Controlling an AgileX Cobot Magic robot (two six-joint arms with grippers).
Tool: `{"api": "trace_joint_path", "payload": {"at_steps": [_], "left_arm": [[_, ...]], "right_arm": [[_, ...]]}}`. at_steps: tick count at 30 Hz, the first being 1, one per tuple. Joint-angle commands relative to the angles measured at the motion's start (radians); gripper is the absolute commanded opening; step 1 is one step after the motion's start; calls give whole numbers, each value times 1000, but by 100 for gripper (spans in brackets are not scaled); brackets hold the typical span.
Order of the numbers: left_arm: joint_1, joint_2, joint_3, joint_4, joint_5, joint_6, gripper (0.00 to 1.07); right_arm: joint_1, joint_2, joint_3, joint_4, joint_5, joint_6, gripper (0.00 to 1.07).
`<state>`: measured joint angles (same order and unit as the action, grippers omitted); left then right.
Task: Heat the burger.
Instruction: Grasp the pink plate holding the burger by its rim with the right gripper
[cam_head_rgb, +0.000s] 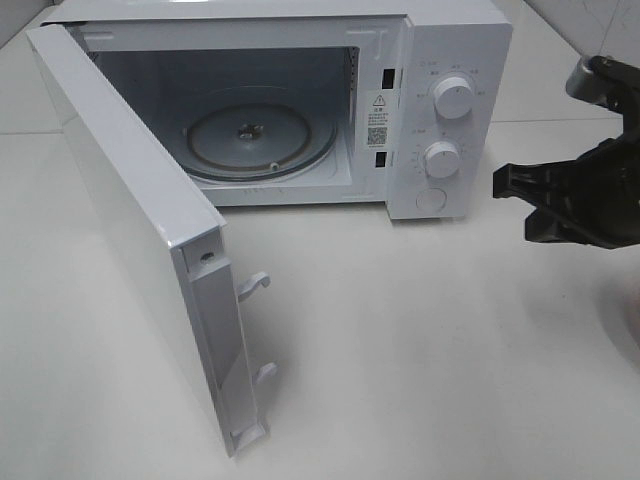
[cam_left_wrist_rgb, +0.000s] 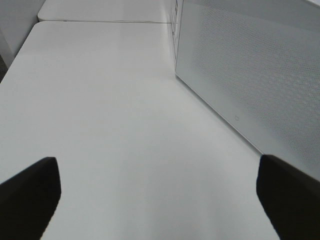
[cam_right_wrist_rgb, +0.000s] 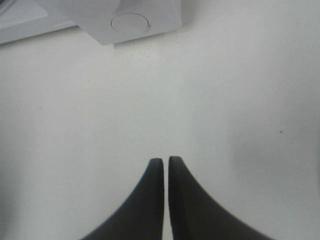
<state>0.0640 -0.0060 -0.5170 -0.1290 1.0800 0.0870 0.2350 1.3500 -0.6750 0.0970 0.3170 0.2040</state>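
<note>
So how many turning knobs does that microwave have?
2. The upper knob sits on the panel right of the cavity; the lower knob is just below it. Beneath them is a flat round button, not a knob.

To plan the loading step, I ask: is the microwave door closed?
No, the door stands swung wide open, showing the glass turntable inside the microwave.
</note>
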Motion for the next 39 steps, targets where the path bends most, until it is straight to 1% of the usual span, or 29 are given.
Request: {"api": "trace_joint_path", "payload": {"at_steps": [1,2,3,4,5,7,8,9,10,11,12,13,14,15,16,17,18,19,20,21,22,23,24,34,39], "left_arm": [[2,-15,-1,-6,-9,-2,102],[2,-15,-1,-6,-9,-2,102],[2,-15,-1,-6,-9,-2,102],[2,-15,-1,-6,-9,-2,102],[2,-15,-1,-6,-9,-2,102],[2,-15,-1,-6,-9,-2,102],[2,-15,-1,-6,-9,-2,102],[2,-15,-1,-6,-9,-2,102],[2,-15,-1,-6,-9,-2,102],[2,-15,-1,-6,-9,-2,102],[2,-15,-1,-6,-9,-2,102],[2,-15,-1,-6,-9,-2,102],[2,-15,-1,-6,-9,-2,102],[2,-15,-1,-6,-9,-2,102],[2,-15,-1,-6,-9,-2,102],[2,-15,-1,-6,-9,-2,102],[2,-15,-1,-6,-9,-2,102],[2,-15,-1,-6,-9,-2,102],[2,-15,-1,-6,-9,-2,102],[2,-15,-1,-6,-9,-2,102],[2,-15,-1,-6,-9,-2,102],[2,-15,-1,-6,-9,-2,102],[2,-15,-1,-6,-9,-2,102],[2,-15,-1,-6,-9,-2,102],[2,-15,-1,-6,-9,-2,102]], "right_arm": [[-49,-41,-43,-64,136,-66,6],[-75,-49,-70,-108,204,-66,7],[-75,-49,-70,-108,204,-66,7],[-104,-51,-98,-148,275,-66,7],[-104,-51,-98,-148,275,-66,7],[-144,-54,-126,-190,365,-66,9],[-144,-54,-126,-190,365,-66,9],[-156,-58,-133,-202,385,-66,10],[-179,-69,-140,-221,408,-66,15],[-179,-69,-140,-221,408,-66,15],[-191,-76,-140,-228,411,-66,18],[-210,-84,-140,-240,418,-66,28],[-210,-84,-140,-240,418,-66,28],[-214,-87,-140,-246,428,-66,34],[-214,-87,-140,-277,448,-66,51],[-214,-87,-140,-277,448,-66,51],[-214,-87,-140,-286,454,-66,59],[-214,-87,-140,-299,461,-70,78],[-214,-87,-140,-299,461,-70,78],[-214,-87,-140,-304,465,-70,86],[-214,-87,-140,-313,473,-76,97],[-214,-87,-140,-313,473,-76,97],[-214,-87,-140,-324,485,-77,99],[-214,-83,-140,-367,530,-65,96],[-214,-41,-139,-370,537,-50,95]]}}
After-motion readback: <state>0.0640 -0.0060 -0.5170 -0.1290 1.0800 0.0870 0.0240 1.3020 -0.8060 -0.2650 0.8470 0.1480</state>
